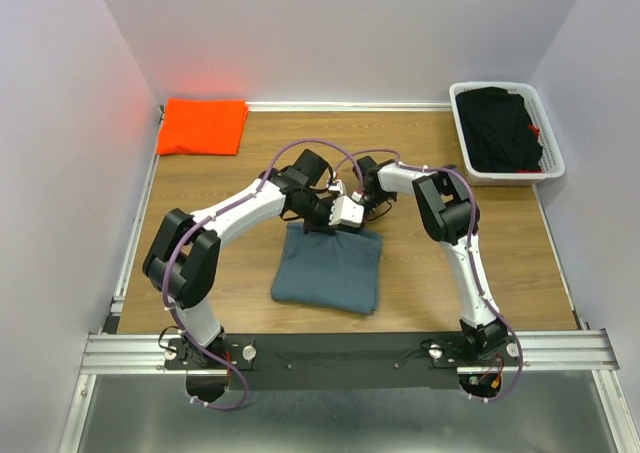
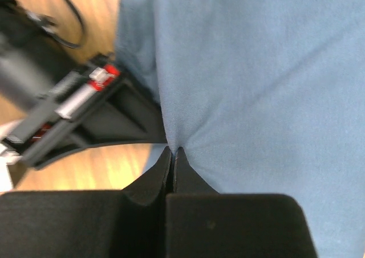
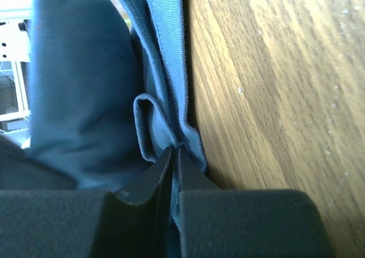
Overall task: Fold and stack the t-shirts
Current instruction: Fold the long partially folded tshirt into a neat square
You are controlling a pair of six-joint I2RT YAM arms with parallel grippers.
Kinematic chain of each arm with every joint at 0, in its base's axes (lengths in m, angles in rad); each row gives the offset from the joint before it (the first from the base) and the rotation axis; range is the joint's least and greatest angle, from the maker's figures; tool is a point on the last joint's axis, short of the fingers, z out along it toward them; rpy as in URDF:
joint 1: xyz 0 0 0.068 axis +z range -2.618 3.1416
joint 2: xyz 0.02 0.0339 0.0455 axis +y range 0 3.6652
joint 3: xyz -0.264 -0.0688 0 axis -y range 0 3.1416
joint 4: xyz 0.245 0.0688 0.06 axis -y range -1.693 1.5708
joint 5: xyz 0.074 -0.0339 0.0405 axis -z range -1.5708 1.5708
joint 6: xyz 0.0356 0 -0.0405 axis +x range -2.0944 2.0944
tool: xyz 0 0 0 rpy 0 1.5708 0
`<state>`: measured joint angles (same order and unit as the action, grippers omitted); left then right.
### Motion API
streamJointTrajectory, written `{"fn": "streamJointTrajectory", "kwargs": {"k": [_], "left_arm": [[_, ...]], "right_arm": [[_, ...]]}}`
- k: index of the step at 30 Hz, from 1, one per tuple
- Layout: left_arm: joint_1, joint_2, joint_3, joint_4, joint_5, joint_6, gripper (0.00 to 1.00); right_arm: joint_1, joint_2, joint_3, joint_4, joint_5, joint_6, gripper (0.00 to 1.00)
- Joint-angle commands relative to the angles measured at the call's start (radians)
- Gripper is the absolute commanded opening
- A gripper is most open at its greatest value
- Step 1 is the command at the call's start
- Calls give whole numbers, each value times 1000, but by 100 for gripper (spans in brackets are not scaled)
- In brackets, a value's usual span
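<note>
Our left hand and right hand both pinch the blue-grey t-shirt.

From above, we see the blue-grey t-shirt lying folded in the middle of the counter, with both hands meeting at its 12 o'clock edge. The orange t-shirt lies folded at 10 o'clock, and a white basket with dark cloth sits at 2 o'clock. In the left wrist view, the left hand is clenched on a pinch of blue cloth. In the right wrist view, the right hand is clenched on the bunched hem, just beside the bare wood.
</note>
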<state>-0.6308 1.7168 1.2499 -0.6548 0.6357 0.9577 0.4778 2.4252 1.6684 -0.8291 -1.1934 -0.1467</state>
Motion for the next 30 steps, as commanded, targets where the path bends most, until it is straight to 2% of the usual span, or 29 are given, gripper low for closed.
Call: {"fn": "streamJointTrajectory", "kwargs": {"k": [1,11,22,30], "left_arm": [[3,3,65,27,-44,27,0],[28,56,105,40,-57,61,0],[33,64,34,184,-85,26,0],[33,29,-47,234,-123,39,0]], "right_arm": [[15,37,-25,16,5,-43,14],[15,44,-25,15,-17,-50,14],[15,38,-21,12,-9,-47,14],[16,-8,31,12,115,-21,17]]}}
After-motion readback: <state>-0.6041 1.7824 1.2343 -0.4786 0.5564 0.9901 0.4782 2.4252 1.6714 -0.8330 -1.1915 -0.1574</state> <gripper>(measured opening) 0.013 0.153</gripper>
